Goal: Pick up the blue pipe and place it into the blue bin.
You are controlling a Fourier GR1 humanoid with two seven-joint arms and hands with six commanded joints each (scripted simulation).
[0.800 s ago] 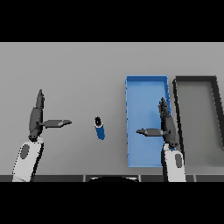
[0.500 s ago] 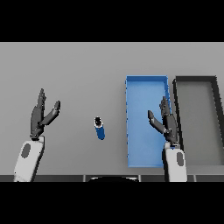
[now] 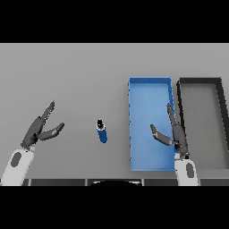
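The blue pipe (image 3: 102,131), a short blue cylinder with a dark end, lies on the grey table (image 3: 80,80) near the middle. To its right sits the blue bin (image 3: 150,84), long and rectangular, with nothing inside. My right hand (image 3: 175,133) hovers over the bin's lower right part, fingers straight and thumb spread toward the left. Well left of the pipe, my left hand (image 3: 39,128) stands open with its thumb pointing toward the pipe. Neither hand touches the pipe.
A dark grey bin (image 3: 200,82) of the same shape stands just right of the blue one, against the table's right side. The table's front edge runs just below both wrists.
Both hands have turned: the thumbs that stuck out sideways have swung closer to the fingers. The left hand has drifted a little outward. The pipe has not moved.
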